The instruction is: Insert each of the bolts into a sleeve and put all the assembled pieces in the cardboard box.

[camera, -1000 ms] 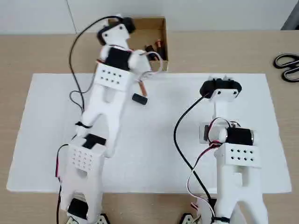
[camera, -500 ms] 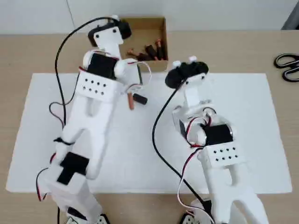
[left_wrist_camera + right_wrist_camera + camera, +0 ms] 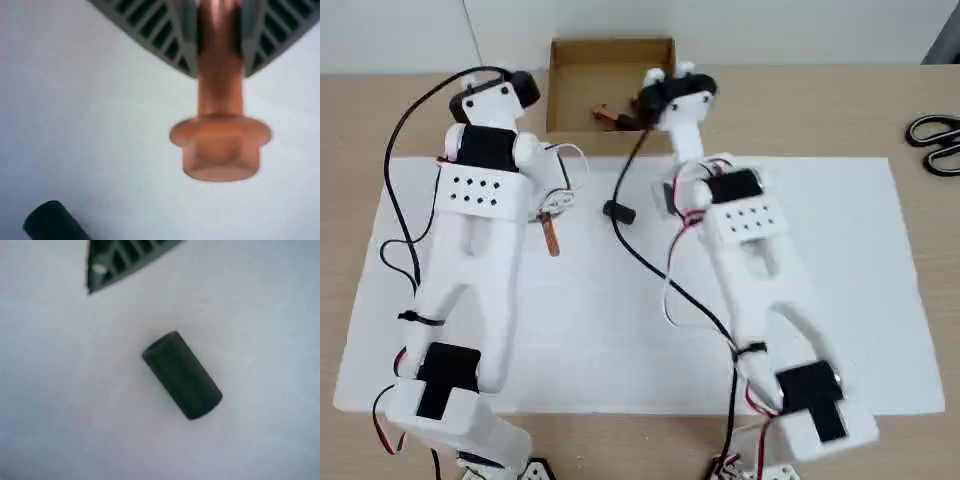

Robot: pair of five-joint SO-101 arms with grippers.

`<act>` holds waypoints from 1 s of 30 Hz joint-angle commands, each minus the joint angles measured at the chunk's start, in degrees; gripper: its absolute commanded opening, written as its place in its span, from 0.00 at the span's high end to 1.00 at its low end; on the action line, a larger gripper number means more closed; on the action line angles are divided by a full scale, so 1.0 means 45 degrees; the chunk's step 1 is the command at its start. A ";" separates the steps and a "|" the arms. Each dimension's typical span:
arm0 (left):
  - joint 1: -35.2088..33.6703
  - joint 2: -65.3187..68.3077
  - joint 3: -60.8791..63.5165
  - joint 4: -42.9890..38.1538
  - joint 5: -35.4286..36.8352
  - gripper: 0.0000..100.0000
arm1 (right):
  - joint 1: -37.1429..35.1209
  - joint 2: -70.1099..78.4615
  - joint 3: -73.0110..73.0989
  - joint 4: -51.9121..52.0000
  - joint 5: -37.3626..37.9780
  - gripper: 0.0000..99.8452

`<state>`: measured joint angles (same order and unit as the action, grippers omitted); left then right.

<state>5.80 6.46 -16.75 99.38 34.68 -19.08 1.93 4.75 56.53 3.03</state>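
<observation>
Bolt (image 3: 551,236) is hanging by its shank, clamped in the left gripper (image 3: 220,45) — black sleeve (image 3: 618,212) is lying upper centre on the white sheet (image 3: 620,330); right gripper (image 3: 115,265) — empty.

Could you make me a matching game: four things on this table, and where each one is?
Things: 1 bolt; 2 sleeve; 3 cardboard box; 4 scissors.
Places: A on the bare table, off the white sheet; B gripped in the left pincer; C lying loose on the white sheet; D open, with pieces inside.
Pairs: 1-B, 2-C, 3-D, 4-A.
</observation>
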 commanded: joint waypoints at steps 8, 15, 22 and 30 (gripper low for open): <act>-0.0117 -0.0742 0.0264 0.0137 -0.0117 0.99 | -0.1299 0.4523 -0.5411 0.1475 0.2168 0.79; -0.0117 -0.0742 0.0283 0.0137 -0.0098 0.99 | -0.1807 0.6027 -0.6623 0.1475 0.2501 0.79; -0.0117 -0.0742 0.0283 0.0137 -0.0117 0.99 | -0.2139 0.6457 -0.6838 0.1475 0.2481 0.79; -0.0117 -0.0742 0.0283 0.0137 -0.0117 0.99 | -0.2178 0.6496 -0.6838 0.1670 0.2129 0.72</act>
<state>5.54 6.46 -15.16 99.38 34.51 -28.40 31.47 -23.30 63.65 13.41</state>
